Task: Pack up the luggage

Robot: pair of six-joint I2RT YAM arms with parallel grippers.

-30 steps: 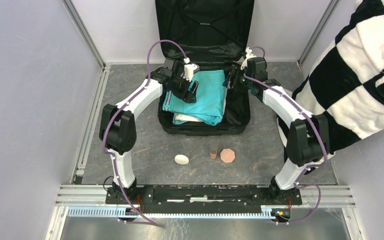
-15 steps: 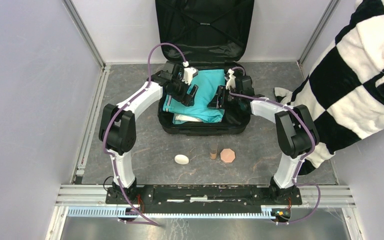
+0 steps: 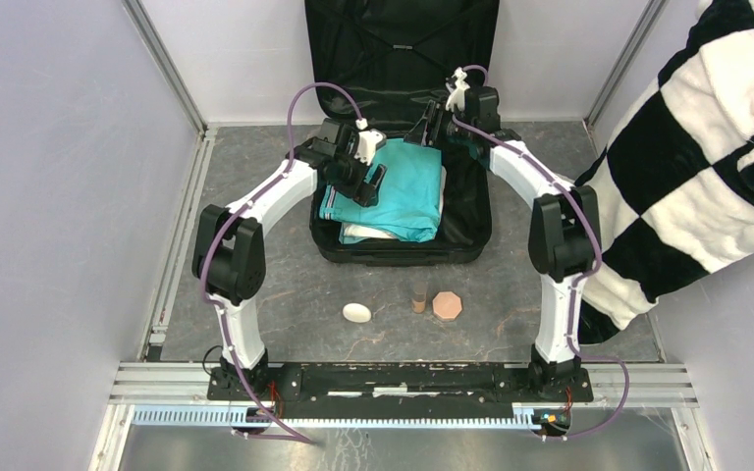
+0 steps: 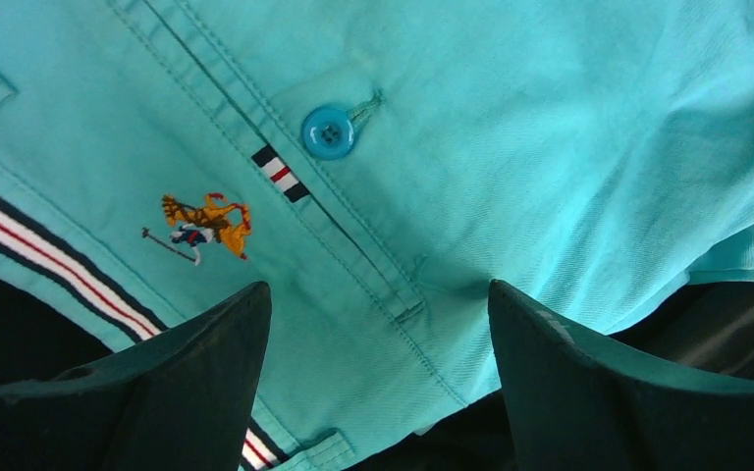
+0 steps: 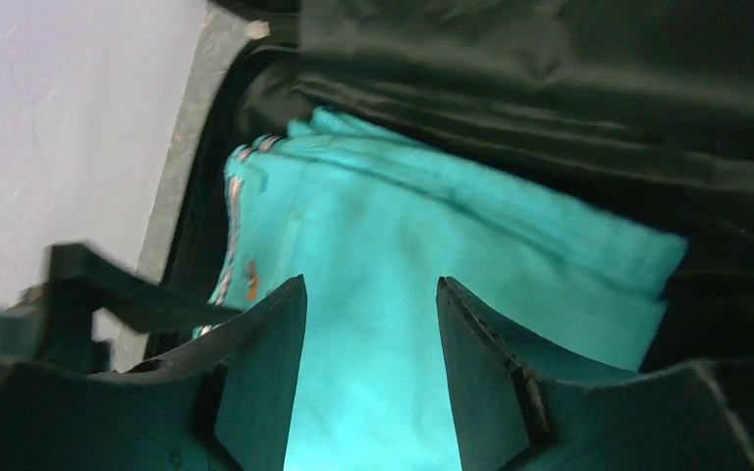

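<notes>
**Left.** The left gripper (image 3: 372,184) hung over a folded teal twill-weave garment (image 3: 407,182), its dark tapered fingers (image 4: 206,373) spread apart and holding nothing. Beneath them lay a round teal button (image 4: 329,130), an embroidered orange emblem (image 4: 201,221) and a striped hem band (image 4: 39,250).

**Centre.** The large black hard-shell suitcase (image 3: 403,257) lay open at the far middle of the mottled grey tabletop (image 3: 511,304). Its fabric-lined lid (image 3: 403,44) stood upright against the back wall. The garment rested in the base over a folded white piece (image 3: 361,234). Nearer the arms sat a smooth white oval object (image 3: 356,312), a small brown cylinder (image 3: 418,297) and a pink octagonal block (image 3: 447,305).

**Right.** The right gripper (image 3: 422,128) hovered at the base's far edge, jaws parted and empty. A black-and-white checked fleecy blanket (image 3: 707,147) filled the right margin.
</notes>
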